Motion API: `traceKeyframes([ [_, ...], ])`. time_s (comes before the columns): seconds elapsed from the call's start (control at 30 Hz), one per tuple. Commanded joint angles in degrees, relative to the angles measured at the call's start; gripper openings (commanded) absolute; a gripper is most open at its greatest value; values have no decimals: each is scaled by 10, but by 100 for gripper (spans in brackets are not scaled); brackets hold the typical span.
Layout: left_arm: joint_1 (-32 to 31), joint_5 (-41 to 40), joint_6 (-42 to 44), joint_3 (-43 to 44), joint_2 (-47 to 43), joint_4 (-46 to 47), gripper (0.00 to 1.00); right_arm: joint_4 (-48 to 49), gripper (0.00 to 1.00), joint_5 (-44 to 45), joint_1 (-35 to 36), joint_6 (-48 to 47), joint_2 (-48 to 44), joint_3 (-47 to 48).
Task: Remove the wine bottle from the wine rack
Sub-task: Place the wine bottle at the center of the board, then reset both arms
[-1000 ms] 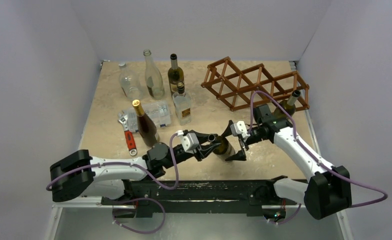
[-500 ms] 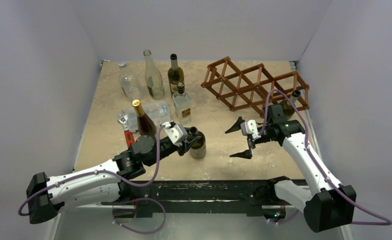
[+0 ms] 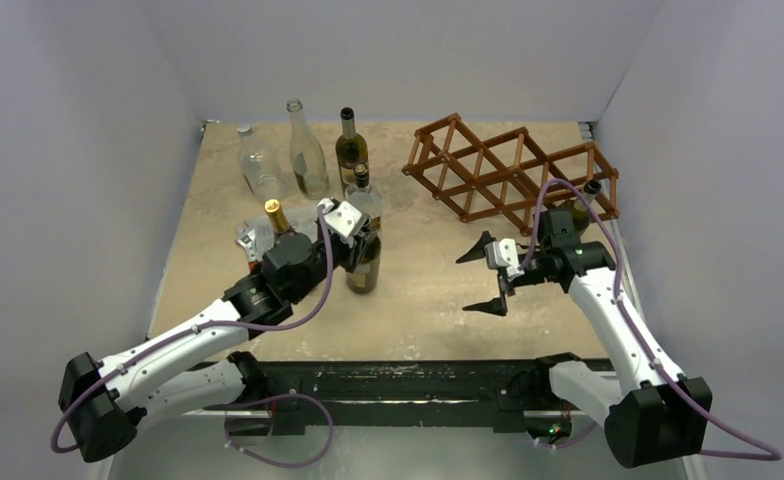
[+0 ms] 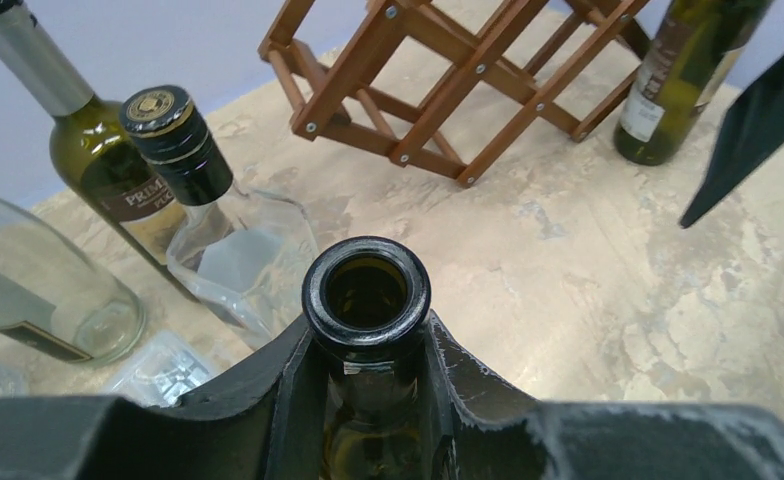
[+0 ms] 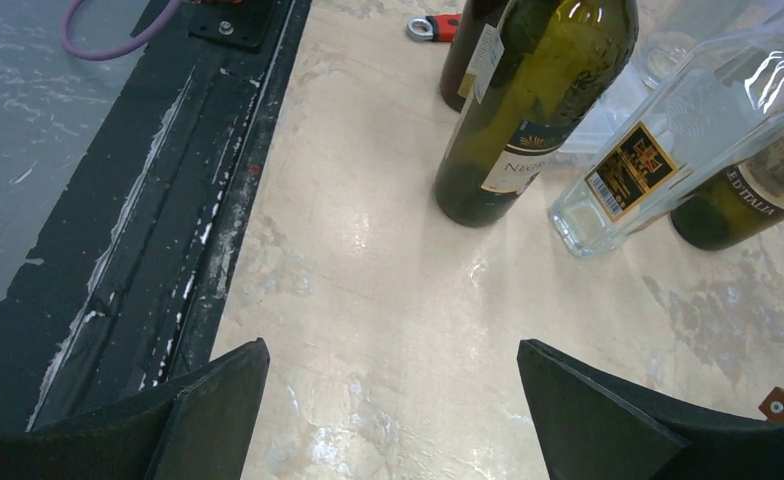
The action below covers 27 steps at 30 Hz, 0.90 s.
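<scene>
My left gripper (image 3: 361,236) is shut on the neck of a dark green wine bottle (image 3: 363,268), held upright left of centre with its base at or just above the table. In the left wrist view the fingers (image 4: 268,385) clamp the neck just under the open mouth (image 4: 366,290). The reddish-brown wine rack (image 3: 508,172) stands at the back right, its visible cells empty; it also shows in the left wrist view (image 4: 438,85). My right gripper (image 3: 486,275) is open and empty in front of the rack. In the right wrist view (image 5: 393,405) the held bottle (image 5: 528,110) stands ahead.
A green bottle (image 3: 579,208) stands by the rack's right end, behind my right arm. Clear and green bottles (image 3: 306,150) stand at the back left. A square clear bottle (image 3: 366,205), a gold-capped brown bottle (image 3: 278,225) and a clear plastic box (image 3: 313,222) crowd the held bottle.
My left arm carried the bottle from the table's centre left and back. My right gripper stayed open and drew slightly right.
</scene>
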Motion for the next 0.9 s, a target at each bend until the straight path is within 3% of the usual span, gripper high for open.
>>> traceKeyframes([
  [0.0,27,-12,-26,46,13,82,0,2,99,0,-7,-4,-14,12],
  [0.03,31,-14,-36,49,15,75,4,3,99,1,-8,-3,-14,11],
  [0.13,33,-24,-54,54,12,50,28,5,99,5,-11,1,-20,10],
  [0.3,33,-22,-81,63,-21,-6,75,14,99,15,-17,31,-34,20],
  [0.37,33,-12,-93,83,-35,-48,86,19,99,15,-19,55,-41,27],
  [0.57,33,36,-109,226,-61,-244,100,42,99,86,-19,191,-68,95],
  [0.87,61,38,-62,483,-46,-518,100,152,99,363,-20,626,-63,307],
])
